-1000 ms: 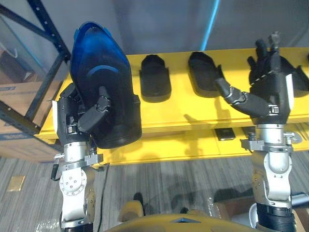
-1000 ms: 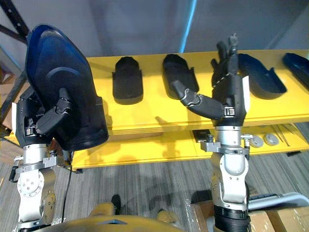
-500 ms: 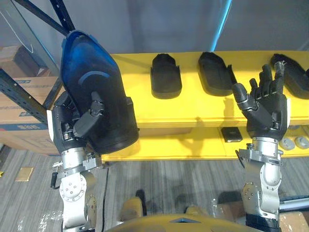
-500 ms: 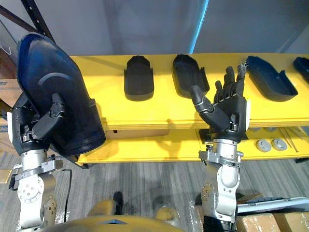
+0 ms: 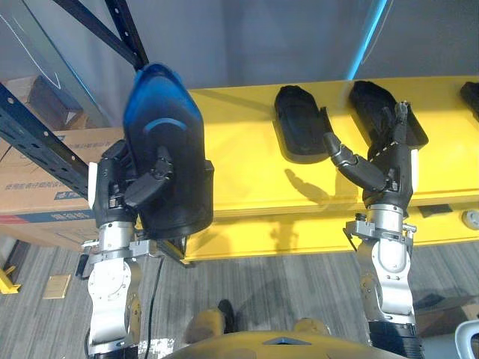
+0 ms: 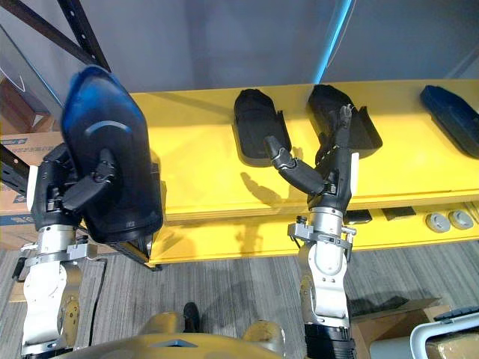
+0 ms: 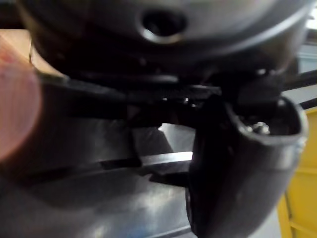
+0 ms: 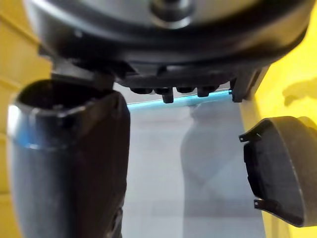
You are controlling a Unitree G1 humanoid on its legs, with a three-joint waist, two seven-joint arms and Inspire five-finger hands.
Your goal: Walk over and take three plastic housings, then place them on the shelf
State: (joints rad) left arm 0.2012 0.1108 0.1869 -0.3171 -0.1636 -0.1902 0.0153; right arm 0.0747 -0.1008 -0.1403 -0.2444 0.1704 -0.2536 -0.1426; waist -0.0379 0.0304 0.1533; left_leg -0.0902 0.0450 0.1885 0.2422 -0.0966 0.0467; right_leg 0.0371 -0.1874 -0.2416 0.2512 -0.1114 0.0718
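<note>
Right hand (image 5: 389, 170) now edge-on, fingers straight, left hand (image 5: 112, 191) seemingly clasping blue housing (image 5: 168, 146), dark housings (image 5: 298, 123) on shelf (image 5: 239, 153)

Shelf (image 6: 194, 149), top: first housing (image 6: 258, 123) centre; second housing (image 6: 327, 105) just right; third housing (image 6: 449, 108) far right. Fourth housing (image 6: 120, 149) before left end. Cardboard box (image 5: 37, 194) left of shelf.

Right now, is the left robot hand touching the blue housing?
Touching. In the left eye view the left robot hand has its thumb curled across the front of the blue housing, with the palm against its side, gripping it.
</note>
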